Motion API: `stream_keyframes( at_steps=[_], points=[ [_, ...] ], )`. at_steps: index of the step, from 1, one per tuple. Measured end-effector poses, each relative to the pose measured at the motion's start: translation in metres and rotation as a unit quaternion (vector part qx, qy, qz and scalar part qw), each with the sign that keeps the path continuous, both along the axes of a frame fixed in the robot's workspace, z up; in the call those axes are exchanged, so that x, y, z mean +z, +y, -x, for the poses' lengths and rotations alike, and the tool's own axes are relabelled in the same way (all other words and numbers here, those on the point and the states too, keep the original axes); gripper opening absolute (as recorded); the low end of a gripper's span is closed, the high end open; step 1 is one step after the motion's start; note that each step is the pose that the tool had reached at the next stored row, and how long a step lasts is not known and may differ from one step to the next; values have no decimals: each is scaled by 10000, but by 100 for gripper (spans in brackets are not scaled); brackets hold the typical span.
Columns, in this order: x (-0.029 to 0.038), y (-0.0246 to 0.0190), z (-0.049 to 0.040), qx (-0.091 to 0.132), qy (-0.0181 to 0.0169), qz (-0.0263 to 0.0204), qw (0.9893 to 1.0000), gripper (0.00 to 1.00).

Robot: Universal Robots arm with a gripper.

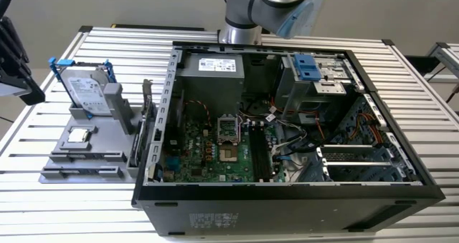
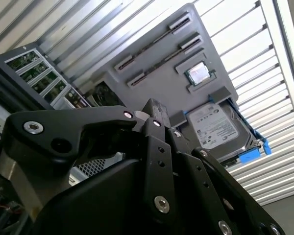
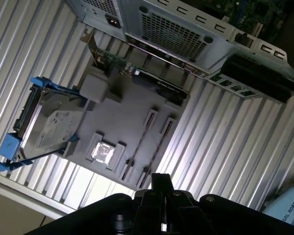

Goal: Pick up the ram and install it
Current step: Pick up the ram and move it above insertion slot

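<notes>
1. In both wrist views, the gripper (image 2: 154,110) (image 3: 160,182) hangs above the grey tray (image 3: 132,105), well clear of it. Its fingers (image 2: 159,122) look pressed together at the tip, with nothing pinched between them.
2. The ram (image 2: 163,59) (image 3: 139,142) sits on edge in one of the tray's two long slots, the one nearer the CPU chip (image 3: 104,151). We cannot tell whether the second slot beside it holds another stick.
3. A hard drive (image 1: 90,92) in a blue frame stands tilted at the tray's far end in the exterior view, with the chip lying flat just in front of it.
4. The tray rests on the slatted metal counter (image 1: 72,211), just beside the open computer case (image 1: 287,205), on the exterior view's left.
5. Inside the case, the green motherboard (image 1: 208,154) lies exposed, and the arm (image 1: 265,6) rises behind the case.
</notes>
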State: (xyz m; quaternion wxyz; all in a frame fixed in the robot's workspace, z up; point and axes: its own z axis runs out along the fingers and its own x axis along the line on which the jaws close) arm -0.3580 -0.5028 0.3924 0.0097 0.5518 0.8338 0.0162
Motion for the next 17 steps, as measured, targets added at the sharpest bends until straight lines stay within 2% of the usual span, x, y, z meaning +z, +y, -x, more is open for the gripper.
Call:
stream_keyframes(
  at_steps=[5,9,12,17],
  points=[
    [0,-4,0,-220,33,0,9998,0],
    [0,-6,0,-414,53,0,9991,0],
    [0,-7,0,-569,67,0,9984,0],
    [0,-8,0,-838,90,-1,9964,0]
  ],
)
